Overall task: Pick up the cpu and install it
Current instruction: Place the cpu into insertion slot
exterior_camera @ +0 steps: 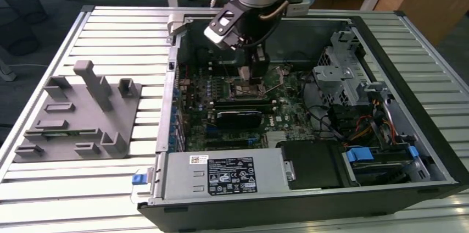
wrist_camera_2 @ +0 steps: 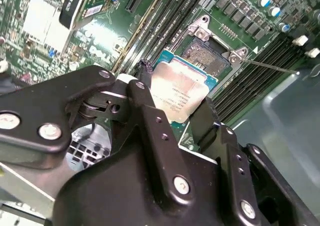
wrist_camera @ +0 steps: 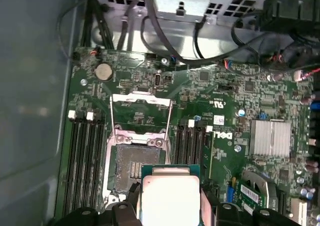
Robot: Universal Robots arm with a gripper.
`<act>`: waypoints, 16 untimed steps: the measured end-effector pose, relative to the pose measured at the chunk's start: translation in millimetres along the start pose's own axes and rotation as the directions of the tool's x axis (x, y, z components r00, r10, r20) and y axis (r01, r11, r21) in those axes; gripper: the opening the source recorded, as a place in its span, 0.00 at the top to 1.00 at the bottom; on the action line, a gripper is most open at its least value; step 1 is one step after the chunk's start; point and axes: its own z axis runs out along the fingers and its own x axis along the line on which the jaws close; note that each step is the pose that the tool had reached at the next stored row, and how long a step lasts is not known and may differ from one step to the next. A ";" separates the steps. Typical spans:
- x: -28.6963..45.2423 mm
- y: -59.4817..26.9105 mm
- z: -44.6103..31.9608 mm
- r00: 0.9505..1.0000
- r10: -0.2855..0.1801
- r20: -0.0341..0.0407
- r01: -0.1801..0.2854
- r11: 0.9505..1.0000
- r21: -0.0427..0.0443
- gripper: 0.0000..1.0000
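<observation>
The cpu (wrist_camera_2: 176, 92) is a small square chip with a silvery top and green edge, and my gripper (wrist_camera_2: 172, 109) is shut on it, black fingers on two opposite sides. In the first wrist view the cpu (wrist_camera: 170, 193) hangs a little above the motherboard, partly overlapping the open socket (wrist_camera: 136, 167), whose load frame (wrist_camera: 141, 109) is flipped back. In the exterior view my gripper (exterior_camera: 251, 76) reaches down inside the open computer case (exterior_camera: 432, 150), over the socket (exterior_camera: 244, 89) near the board's middle.
Memory slots (wrist_camera: 86, 156) flank the socket on both sides. A thin metal lever (wrist_camera_2: 272, 66) sticks out beside it. A drive cage (exterior_camera: 344, 73) and cables (exterior_camera: 366, 126) fill the case toward the exterior view's right. A grey fixture block (exterior_camera: 77, 115) sits outside the case on the slatted table.
</observation>
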 end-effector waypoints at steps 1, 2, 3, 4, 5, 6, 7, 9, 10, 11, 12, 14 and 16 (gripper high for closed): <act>0.1 -0.2 0.3 1.000 0.001 -0.001 -0.001 1.000 0.000 0.45; 0.1 -0.3 0.3 1.000 0.001 -0.003 -0.001 1.000 0.000 0.45; 0.1 -0.4 0.4 1.000 0.001 -0.006 -0.001 1.000 0.000 0.45; 0.1 -0.4 0.6 1.000 0.002 -0.008 -0.002 1.000 -0.001 0.45; 0.1 -0.5 0.7 1.000 0.002 -0.012 -0.002 1.000 -0.001 0.45; 0.1 -0.8 1.0 1.000 0.002 -0.016 -0.002 1.000 -0.001 0.45; 0.3 -0.8 1.7 1.000 0.002 -0.018 -0.002 1.000 -0.001 0.45; 0.6 -0.8 3.6 1.000 0.003 -0.018 -0.003 1.000 -0.001 0.45; 1.1 -0.9 5.0 1.000 0.005 -0.018 -0.005 1.000 -0.001 0.45; 1.8 -0.9 6.6 1.000 0.008 -0.018 -0.008 1.000 -0.001 0.45; 3.0 -0.9 8.2 1.000 0.011 -0.018 -0.011 1.000 -0.001 0.45; 5.4 -0.9 11.5 1.000 0.019 -0.018 -0.019 1.000 -0.001 0.45; 7.3 -1.0 14.6 0.999 0.031 -0.017 -0.031 1.000 0.000 0.45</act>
